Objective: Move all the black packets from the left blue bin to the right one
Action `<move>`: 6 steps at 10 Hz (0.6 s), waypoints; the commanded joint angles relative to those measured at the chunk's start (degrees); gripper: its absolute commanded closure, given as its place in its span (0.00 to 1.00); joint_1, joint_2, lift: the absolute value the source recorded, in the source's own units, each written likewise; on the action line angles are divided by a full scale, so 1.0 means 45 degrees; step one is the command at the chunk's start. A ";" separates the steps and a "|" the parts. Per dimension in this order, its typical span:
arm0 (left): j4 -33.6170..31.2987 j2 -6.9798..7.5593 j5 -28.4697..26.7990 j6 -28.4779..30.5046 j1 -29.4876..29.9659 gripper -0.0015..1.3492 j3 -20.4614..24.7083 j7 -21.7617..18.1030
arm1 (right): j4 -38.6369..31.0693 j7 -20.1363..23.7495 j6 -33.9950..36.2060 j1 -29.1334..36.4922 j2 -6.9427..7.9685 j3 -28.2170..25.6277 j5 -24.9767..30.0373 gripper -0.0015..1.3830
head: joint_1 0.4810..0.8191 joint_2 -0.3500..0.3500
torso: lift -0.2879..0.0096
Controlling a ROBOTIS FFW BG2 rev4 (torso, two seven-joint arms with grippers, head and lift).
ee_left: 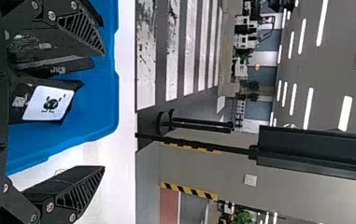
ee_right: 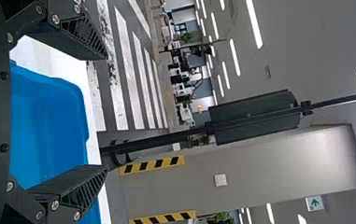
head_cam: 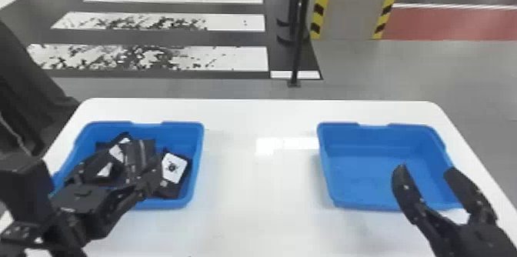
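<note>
My left gripper [head_cam: 123, 169] is over the left blue bin [head_cam: 197, 133], its fingers apart; in the left wrist view the same gripper [ee_left: 104, 111] stands open. Several black packets lie in that bin: a packet with a white label [head_cam: 174, 167] at its right side, a plain dark one [head_cam: 140, 154] near the middle, and others partly hidden by the arm. The left wrist view shows the labelled packet [ee_left: 49, 103] between the finger lines. The right blue bin [head_cam: 369, 164] holds nothing visible. Over its front right part is my right gripper [head_cam: 427, 170], open and holding nothing; the right wrist view shows this gripper [ee_right: 106, 111] too.
Both bins stand on a white table [head_cam: 254, 183], with a wide bare strip of tabletop between them. Dark fabric [head_cam: 30, 83] hangs by the table's left edge. Beyond the far edge, a black pole [head_cam: 298, 44] stands on the floor.
</note>
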 commanded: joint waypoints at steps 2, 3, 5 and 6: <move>0.0410 0.0179 -0.0548 0.2542 -0.1134 0.13 -0.0384 0.0195 | -0.0089 0.0039 0.0001 0.0119 -0.0001 0.0050 -0.0003 0.15 | 0.63 0.50 | 0.50; 0.0629 0.0237 -0.0853 0.3260 -0.1572 0.13 -0.0587 0.0507 | -0.0089 0.0039 0.0001 0.0150 -0.0001 0.0050 -0.0003 0.15 | 0.63 0.50 | 0.50; 0.1660 0.0452 -0.1310 0.3573 -0.2572 0.13 -0.0815 0.0507 | -0.0120 0.0039 0.0001 0.0150 -0.0001 0.0050 -0.0029 0.15 | 0.63 0.50 | 0.50; 0.1973 0.0472 -0.1615 0.4323 -0.3072 0.13 -0.0714 0.0527 | -0.0151 0.0039 0.0001 0.0150 -0.0001 0.0050 -0.0029 0.15 | 0.63 0.50 | 0.50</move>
